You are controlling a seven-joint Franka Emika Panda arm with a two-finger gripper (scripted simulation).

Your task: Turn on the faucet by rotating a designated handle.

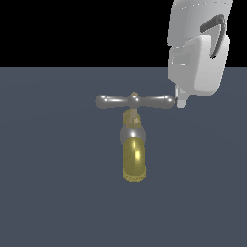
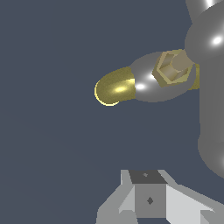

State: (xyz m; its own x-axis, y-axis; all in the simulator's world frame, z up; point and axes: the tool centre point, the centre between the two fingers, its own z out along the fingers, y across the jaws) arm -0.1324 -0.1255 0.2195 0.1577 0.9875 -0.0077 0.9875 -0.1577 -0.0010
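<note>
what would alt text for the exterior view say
A white robot gripper hangs just beside the right end of a silver tap handle. The small brass faucet stands on a dark grey floor.

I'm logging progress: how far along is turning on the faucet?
Done: the white robot gripper has reached the exterior view's right end of the slim silver-grey crossbar handle. In hand: its tip sits right beside that rounded end; actual contact can't be told. Left: the rotation itself; the crossbar lies level above the yellow-brass faucet spout, and no water shows.
</note>
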